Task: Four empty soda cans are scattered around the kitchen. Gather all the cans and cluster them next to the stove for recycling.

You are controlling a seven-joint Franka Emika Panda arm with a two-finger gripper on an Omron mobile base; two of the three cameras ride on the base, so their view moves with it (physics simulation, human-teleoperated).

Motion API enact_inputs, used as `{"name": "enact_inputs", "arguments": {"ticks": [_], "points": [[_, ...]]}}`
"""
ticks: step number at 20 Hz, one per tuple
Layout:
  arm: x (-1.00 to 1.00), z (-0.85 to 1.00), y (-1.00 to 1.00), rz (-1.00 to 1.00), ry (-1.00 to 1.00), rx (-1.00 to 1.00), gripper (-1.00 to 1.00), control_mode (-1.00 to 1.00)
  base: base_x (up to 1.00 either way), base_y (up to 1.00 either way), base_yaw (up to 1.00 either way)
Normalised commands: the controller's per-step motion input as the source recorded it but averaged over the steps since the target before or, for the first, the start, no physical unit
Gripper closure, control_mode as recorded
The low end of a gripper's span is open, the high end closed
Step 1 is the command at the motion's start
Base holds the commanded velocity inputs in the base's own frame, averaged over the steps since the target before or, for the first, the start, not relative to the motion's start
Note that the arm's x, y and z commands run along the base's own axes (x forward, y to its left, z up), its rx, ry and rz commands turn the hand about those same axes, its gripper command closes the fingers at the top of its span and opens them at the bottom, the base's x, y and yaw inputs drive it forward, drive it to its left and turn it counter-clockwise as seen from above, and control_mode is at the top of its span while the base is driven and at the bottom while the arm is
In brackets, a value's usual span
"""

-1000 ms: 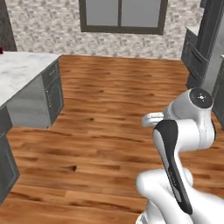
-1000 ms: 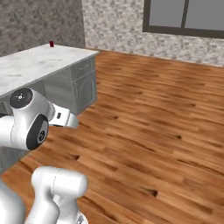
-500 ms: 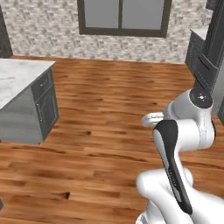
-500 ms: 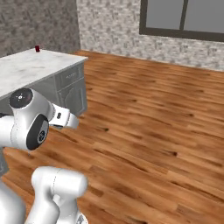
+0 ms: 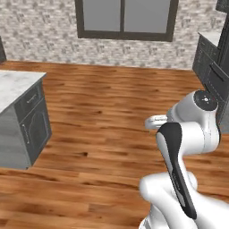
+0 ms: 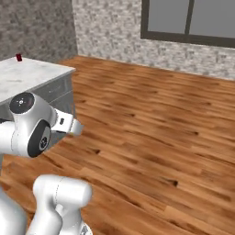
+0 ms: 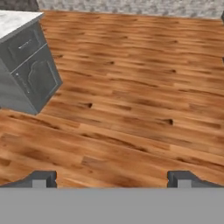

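A: What worries you from here?

B: The gripper (image 7: 111, 179) is spread wide with nothing between its fingertips, and it points over bare wood floor (image 5: 112, 103). The one soda can (image 6: 19, 57) I can find sits at about ten o'clock in the right base view, on the white tabletop (image 6: 27, 75) of the grey island, close to its far end. It is well apart from the arm.

A: So the reach is the trouble?

B: I'd judge so. If the base pulls up short or at a bad angle, the arm would have to stretch across the whole tabletop, and a stretched arm could tip a light empty can or roll it off the far edge. The island's grey cabinet (image 7: 30, 70) stands at ten o'clock in the hand view (its corner juts toward the robot), so a careless turn might clip it.

A: And the can itself?

B: Small, red, and seemingly upright; it's too tiny to make out a top or label. Being empty, it probably slides easily if nudged by one finger before the other.

A: Any stove about?

B: None that I can pick out, so the carry is likely a long one.
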Motion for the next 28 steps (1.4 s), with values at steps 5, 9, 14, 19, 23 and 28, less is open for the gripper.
{"name": "enact_inputs", "arguments": {"ticks": [5,9,14,19,23,28], "points": [[0.0,0.0,0.0,0.0,0.0,0.0,-1.0,1.0,1.0,-0.3,0.0],[0.0,0.0,0.0,0.0,0.0,0.0,-1.0,1.0,0.96,-0.29,0.0],[0.0,0.0,0.0,0.0,0.0,0.0,-1.0,1.0,0.93,-0.17,0.0],[0.0,0.0,0.0,0.0,0.0,0.0,-1.0,1.0,0.97,-0.11,-0.01],[0.0,0.0,0.0,0.0,0.0,0.0,-1.0,1.0,1.0,-0.07,0.0],[0.0,0.0,0.0,0.0,0.0,0.0,-1.0,1.0,0.98,-0.01,0.0]]}}
